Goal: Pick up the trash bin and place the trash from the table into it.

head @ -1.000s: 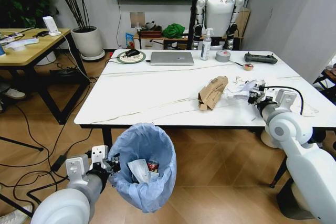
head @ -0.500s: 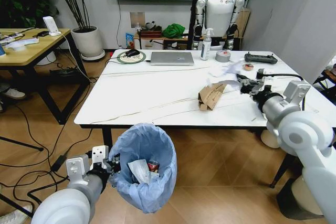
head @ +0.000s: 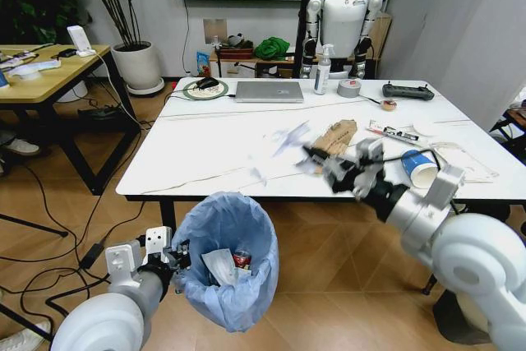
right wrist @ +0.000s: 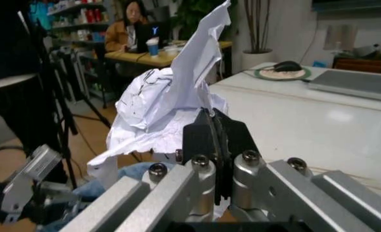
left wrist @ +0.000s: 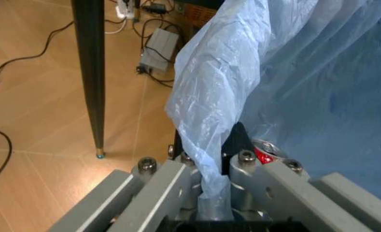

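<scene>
Crumpled white paper [right wrist: 167, 104] pinched in right gripper [head: 329, 166] at frame centre; carry it fully above the trash bin [head: 226, 256], lower left, before letting go.

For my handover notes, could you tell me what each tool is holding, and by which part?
Left tool: the trash bin, by its blue bag's rim. Right tool: crumpled white paper, pinched at its lower edge.

Office-cum-robotics lab. A white marble-look table [head: 246, 150] carries a laptop [head: 269, 91], tape roll [head: 349, 88] and handheld controller [head: 408, 91]; a humanoid robot [head: 340, 18] hangs on a stand by the wall, beside a wooden desk [head: 45, 71], potted plant [head: 136, 59] and floor cables.
</scene>
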Tool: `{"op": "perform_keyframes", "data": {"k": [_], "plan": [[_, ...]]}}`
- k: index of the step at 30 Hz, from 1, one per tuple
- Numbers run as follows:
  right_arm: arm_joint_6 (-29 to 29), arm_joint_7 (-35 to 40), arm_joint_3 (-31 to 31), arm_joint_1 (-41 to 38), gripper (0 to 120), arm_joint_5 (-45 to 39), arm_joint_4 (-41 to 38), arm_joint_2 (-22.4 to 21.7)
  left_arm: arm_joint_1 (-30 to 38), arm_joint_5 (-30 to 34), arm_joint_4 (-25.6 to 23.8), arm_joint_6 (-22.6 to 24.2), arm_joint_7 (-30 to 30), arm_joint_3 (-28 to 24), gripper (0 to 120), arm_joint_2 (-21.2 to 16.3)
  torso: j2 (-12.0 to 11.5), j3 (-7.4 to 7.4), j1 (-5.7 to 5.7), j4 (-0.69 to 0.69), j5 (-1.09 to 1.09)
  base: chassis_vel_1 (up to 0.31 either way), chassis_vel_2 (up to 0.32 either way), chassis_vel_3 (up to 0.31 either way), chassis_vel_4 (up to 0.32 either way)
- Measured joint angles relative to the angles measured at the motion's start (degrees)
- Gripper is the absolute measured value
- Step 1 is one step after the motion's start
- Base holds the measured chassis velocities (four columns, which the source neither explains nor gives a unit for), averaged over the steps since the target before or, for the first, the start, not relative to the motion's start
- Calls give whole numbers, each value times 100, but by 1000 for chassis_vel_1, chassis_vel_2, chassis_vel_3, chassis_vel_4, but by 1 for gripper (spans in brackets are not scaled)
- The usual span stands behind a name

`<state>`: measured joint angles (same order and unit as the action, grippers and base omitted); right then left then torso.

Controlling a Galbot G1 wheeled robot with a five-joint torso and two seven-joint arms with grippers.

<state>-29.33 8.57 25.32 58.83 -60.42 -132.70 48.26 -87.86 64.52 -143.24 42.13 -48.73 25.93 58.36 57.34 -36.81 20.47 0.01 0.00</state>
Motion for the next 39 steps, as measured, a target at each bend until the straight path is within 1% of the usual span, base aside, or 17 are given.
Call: {"op": "perform_keyframes", "data": {"k": [1,7,10,15,17,19,22,26,27,30,33,34,35,36,37,38,39], "plan": [[53,-279,-32,113,0,55,-99,-62,21,21,0,0,-37,-12,0,2,0,0,0,0,0,0,0,0,0],[240,-1014,-145,532,0,251,-405,-288,106,49,0,0,-101,-132,0,16,0,0,0,0,0,0,0,0,0],[325,-1483,-280,830,0,589,-573,-396,195,51,0,0,-138,-281,0,20,0,0,0,0,0,0,0,0,0],[395,-1738,-406,1051,0,992,-589,-456,257,51,0,0,-145,-364,0,18,0,0,1,0,1,0,0,0,0],[490,-1960,-557,1231,10,1441,-589,-559,323,51,26,0,-163,-451,0,12,0,0,1,-1,0,0,0,0,0],[512,-1997,-646,1288,14,1594,-590,-598,346,50,41,0,-175,-487,0,18,-2,0,1,-1,1,0,0,0,0],[526,-2041,-848,1375,26,2018,-599,-649,377,42,91,0,-229,-584,0,79,-2,0,2,0,0,0,0,0,0],[513,-1995,-1000,1531,41,2259,-630,-644,437,23,144,0,-247,-693,0,137,-2,-1,2,0,0,0,0,0,0],[513,-1995,-1000,1531,41,2259,-630,-644,437,23,144,0,-247,-693,0,137,-2,-1,2,0,0,0,0,0,0],[525,-1977,-965,1664,55,2407,-613,-625,453,15,151,0,-250,-730,0,157,-1,-1,2,-1,0,0,0,0,0],[491,-1682,-849,1668,66,2407,-616,-504,445,12,151,0,-250,-731,0,161,-1,-1,2,-1,0,0,0,0,0],[350,-1211,-809,1561,72,2281,-622,-410,424,9,148,0,-250,-729,0,160,-1,0,1,-2,0,0,0,0,0],[350,-1211,-809,1561,72,2281,-622,-410,424,9,148,0,-250,-729,0,160,-1,0,1,-2,0,0,0,0,0],[222,-814,-791,1438,73,2099,-619,-341,408,6,141,0,-250,-728,0,158,-1,0,2,-1,0,0,0,0,0],[-17,-117,-778,1136,80,1667,-534,-227,381,-1,130,0,-250,-727,0,155,-1,0,1,-1,0,0,0,0,0],[-120,212,-777,935,82,1454,-445,-178,366,-5,121,0,-250,-726,0,154,-1,-1,1,-1,0,0,0,0,0],[-257,722,-798,523,88,1129,-226,-97,333,-18,97,0,-250,-719,0,149,-1,-1,1,-1,1,0,0,0,0]]}}
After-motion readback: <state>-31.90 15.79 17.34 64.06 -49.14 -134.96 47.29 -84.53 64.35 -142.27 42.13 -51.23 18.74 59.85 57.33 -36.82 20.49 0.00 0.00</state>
